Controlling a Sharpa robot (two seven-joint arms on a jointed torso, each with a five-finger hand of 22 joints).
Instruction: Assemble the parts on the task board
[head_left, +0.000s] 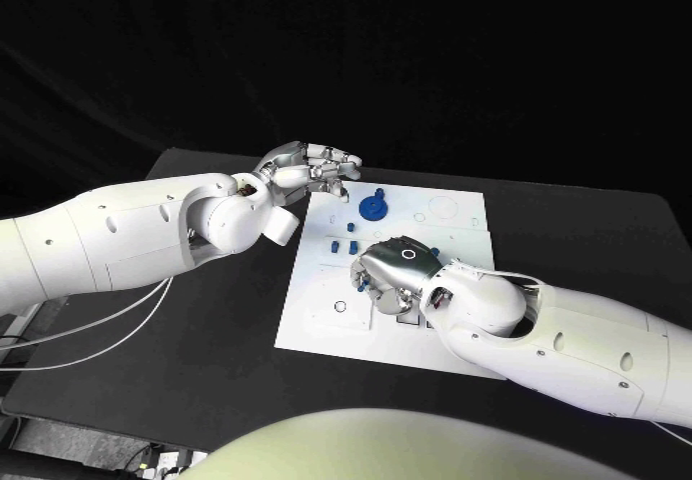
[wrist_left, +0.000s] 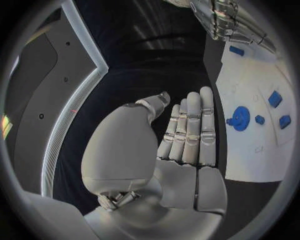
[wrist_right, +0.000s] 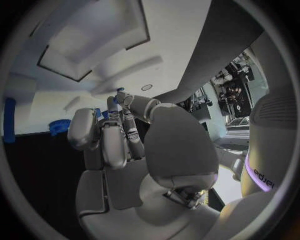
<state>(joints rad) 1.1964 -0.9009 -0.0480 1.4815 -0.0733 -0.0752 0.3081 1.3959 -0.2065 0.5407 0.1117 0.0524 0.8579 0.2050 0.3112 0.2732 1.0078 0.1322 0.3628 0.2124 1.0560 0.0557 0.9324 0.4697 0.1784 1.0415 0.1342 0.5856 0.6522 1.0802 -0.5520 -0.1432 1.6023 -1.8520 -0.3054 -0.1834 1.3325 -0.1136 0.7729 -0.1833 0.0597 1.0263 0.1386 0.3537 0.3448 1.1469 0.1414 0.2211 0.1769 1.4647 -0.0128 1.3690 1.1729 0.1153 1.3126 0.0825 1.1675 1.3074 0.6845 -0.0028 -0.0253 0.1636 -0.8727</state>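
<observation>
The white task board (head_left: 459, 215) lies in the middle of the black table. A blue gear (head_left: 374, 208) sits near its far edge, with small blue parts (head_left: 343, 244) just nearer; the gear (wrist_left: 239, 116) and parts (wrist_left: 275, 98) also appear in the left wrist view. My left hand (head_left: 310, 166) hovers at the board's far left corner, fingers (wrist_left: 190, 125) straight and side by side, holding nothing. My right hand (head_left: 397, 264) is low over the board's middle, fingers curled. Its thumb and a finger pinch a small blue part (wrist_right: 119, 91). More blue parts (head_left: 365, 285) lie beside its fingers.
Printed outlines and holes mark the board's far right (head_left: 444, 207) and near left (head_left: 338, 307). Bare black table (head_left: 202, 330) surrounds the board on all sides. My right forearm (head_left: 577, 340) covers the board's near right corner.
</observation>
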